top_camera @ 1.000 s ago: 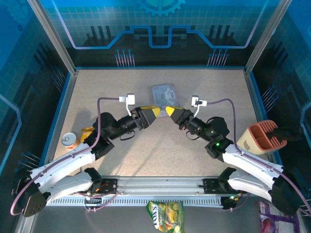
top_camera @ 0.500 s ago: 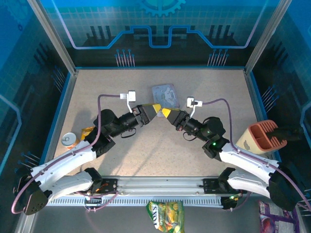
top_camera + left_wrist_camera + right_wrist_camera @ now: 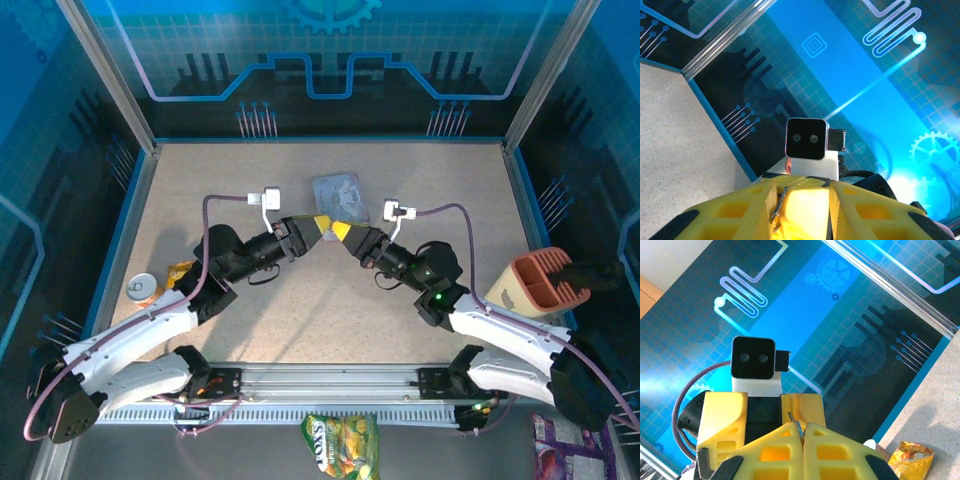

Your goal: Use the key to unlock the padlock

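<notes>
both arms drawn closer, left claw (image 3: 321,224) meeting right claw (image 3: 342,231) tip-to-tip

1. The left gripper (image 3: 322,223) and right gripper (image 3: 341,230) stood tip to tip at mid-table, leaving no passage between them.
2. A grey tin (image 3: 338,192) lay just behind the tips, flat on the table well below them.
3. A can (image 3: 143,289) and a yellow wrapper (image 3: 180,270) crowded the left edge beside the left arm.
4. The table (image 3: 450,180) lay bare at both far corners and at near centre.
</notes>
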`<move>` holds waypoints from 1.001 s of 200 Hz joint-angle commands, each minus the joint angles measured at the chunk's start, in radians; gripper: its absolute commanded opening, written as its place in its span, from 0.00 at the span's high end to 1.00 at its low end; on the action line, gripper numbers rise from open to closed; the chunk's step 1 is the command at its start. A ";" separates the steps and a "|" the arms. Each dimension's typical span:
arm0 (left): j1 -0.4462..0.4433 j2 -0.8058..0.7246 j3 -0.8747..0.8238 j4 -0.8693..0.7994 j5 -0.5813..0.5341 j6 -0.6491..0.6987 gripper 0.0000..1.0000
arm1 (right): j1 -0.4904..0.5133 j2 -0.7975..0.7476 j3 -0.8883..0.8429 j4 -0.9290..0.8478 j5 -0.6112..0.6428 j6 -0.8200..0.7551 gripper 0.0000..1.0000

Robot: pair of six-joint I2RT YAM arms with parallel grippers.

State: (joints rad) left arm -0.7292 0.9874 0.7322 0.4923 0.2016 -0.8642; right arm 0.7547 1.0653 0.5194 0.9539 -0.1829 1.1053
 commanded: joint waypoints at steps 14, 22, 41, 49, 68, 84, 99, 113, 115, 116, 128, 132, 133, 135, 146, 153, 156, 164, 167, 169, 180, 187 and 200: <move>0.002 -0.021 -0.001 0.006 -0.005 0.017 0.80 | 0.016 0.008 0.006 0.040 0.026 0.014 1.00; 0.001 -0.024 -0.004 0.006 -0.008 0.018 0.85 | 0.017 0.012 0.006 0.043 0.025 0.016 1.00; 0.002 -0.034 -0.010 0.000 -0.025 0.028 1.00 | 0.021 0.014 0.005 0.047 0.022 0.018 1.00; 0.002 -0.041 -0.012 -0.003 -0.033 0.035 1.00 | 0.022 0.013 0.005 0.045 0.020 0.018 1.00; 0.005 -0.060 -0.008 -0.026 -0.037 0.071 1.00 | 0.019 0.013 0.001 0.041 -0.013 -0.003 0.98; 0.021 -0.070 0.024 -0.097 0.002 0.118 1.00 | -0.001 0.005 -0.010 0.045 -0.060 -0.042 0.65; 0.041 -0.074 0.049 -0.162 0.060 0.154 1.00 | -0.048 -0.014 -0.027 0.040 -0.116 -0.059 0.47; 0.066 -0.073 0.069 -0.203 0.137 0.175 1.00 | -0.099 -0.036 -0.027 0.010 -0.196 -0.080 0.43; 0.070 -0.073 0.072 -0.209 0.148 0.179 1.00 | -0.106 -0.039 -0.026 0.004 -0.207 -0.085 0.43; 0.071 -0.073 0.073 -0.213 0.151 0.180 1.00 | -0.110 -0.041 -0.026 0.001 -0.214 -0.087 0.43; 0.088 -0.070 0.090 -0.250 0.209 0.197 1.00 | -0.139 -0.068 -0.010 -0.079 -0.272 -0.121 0.44; 0.092 -0.068 0.096 -0.264 0.227 0.203 1.00 | -0.145 -0.076 -0.001 -0.111 -0.291 -0.135 0.44; 0.093 -0.067 0.098 -0.268 0.231 0.204 1.00 | -0.147 -0.079 0.001 -0.120 -0.297 -0.138 0.44; 0.095 -0.066 0.101 -0.273 0.239 0.207 1.00 | -0.150 -0.084 0.007 -0.137 -0.305 -0.151 0.44; 0.097 -0.060 0.119 -0.312 0.271 0.223 1.00 | -0.152 -0.109 0.048 -0.249 -0.361 -0.224 0.45; 0.098 -0.055 0.126 -0.323 0.288 0.231 1.00 | -0.150 -0.123 0.081 -0.333 -0.398 -0.277 0.45; 0.097 -0.054 0.128 -0.325 0.297 0.232 1.00 | -0.148 -0.129 0.096 -0.370 -0.410 -0.299 0.45; 0.098 -0.048 0.131 -0.326 0.311 0.232 1.00 | -0.143 -0.142 0.137 -0.463 -0.429 -0.349 0.46; 0.097 -0.045 0.133 -0.327 0.314 0.232 1.00 | -0.141 -0.147 0.148 -0.491 -0.432 -0.369 0.46; 0.098 -0.044 0.134 -0.327 0.317 0.232 1.00 | -0.140 -0.150 0.153 -0.507 -0.433 -0.380 0.46; 0.097 -0.037 0.135 -0.327 0.330 0.234 1.00 | -0.135 -0.162 0.173 -0.551 -0.434 -0.410 0.48; 0.097 -0.032 0.134 -0.322 0.334 0.231 1.00 | -0.135 -0.165 0.172 -0.547 -0.433 -0.409 0.49; 0.097 -0.023 0.134 -0.313 0.355 0.229 1.00 | -0.134 -0.160 0.170 -0.531 -0.439 -0.395 0.52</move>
State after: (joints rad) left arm -0.6376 0.9470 0.8364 0.1986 0.4763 -0.6659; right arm 0.6106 0.9184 0.6636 0.5346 -0.5591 0.7910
